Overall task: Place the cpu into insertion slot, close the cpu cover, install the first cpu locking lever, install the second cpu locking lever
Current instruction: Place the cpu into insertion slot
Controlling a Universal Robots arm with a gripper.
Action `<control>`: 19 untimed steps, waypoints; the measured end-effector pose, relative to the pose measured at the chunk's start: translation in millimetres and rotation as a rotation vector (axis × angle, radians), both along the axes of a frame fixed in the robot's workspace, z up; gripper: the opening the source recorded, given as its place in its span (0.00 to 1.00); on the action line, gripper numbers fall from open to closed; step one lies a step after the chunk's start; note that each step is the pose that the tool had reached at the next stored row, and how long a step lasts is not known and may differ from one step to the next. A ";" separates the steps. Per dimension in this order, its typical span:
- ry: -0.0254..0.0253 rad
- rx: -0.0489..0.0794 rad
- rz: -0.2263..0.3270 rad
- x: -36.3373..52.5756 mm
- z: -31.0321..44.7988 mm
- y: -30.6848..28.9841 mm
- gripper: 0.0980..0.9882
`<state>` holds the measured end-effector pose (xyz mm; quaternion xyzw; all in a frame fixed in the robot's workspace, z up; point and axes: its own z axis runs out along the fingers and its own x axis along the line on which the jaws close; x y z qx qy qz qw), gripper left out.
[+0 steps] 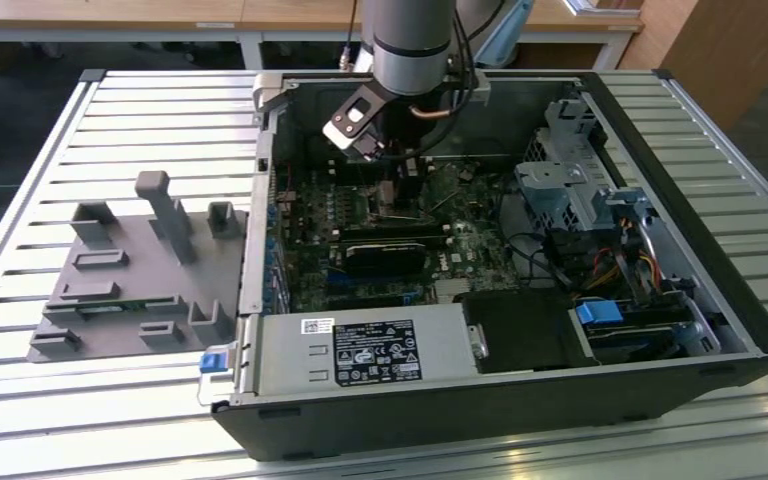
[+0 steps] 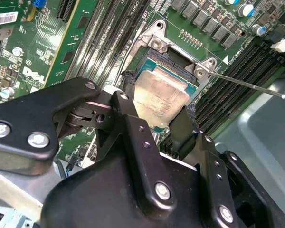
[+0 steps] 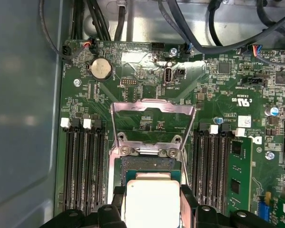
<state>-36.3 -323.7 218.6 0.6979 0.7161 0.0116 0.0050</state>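
Observation:
Inside the computer case, my gripper hangs low over the green motherboard. In both wrist views its black fingers press the two opposite edges of the cpu, a flat silver-grey square. The cpu lies level right over the insertion slot, whose dark frame shows along one side; I cannot tell if it is seated. The cpu cover, a silvery frame with a square cut-out, stands swung open beyond the slot. A thin metal locking lever sticks out, raised, from the slot's corner.
Long black memory slots flank the socket on both sides, and a green module stands in one. Cables run along the case wall. Outside the case, on the exterior view's left, a grey fixture rests on the slatted table.

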 end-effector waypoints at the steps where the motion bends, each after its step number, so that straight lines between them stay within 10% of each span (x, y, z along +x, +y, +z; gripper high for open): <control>1: 0.0000 0.000 -0.001 0.0 -1.0 0.0 0.49; 19: -0.0001 0.000 -0.007 0.1 -15.8 2.4 0.49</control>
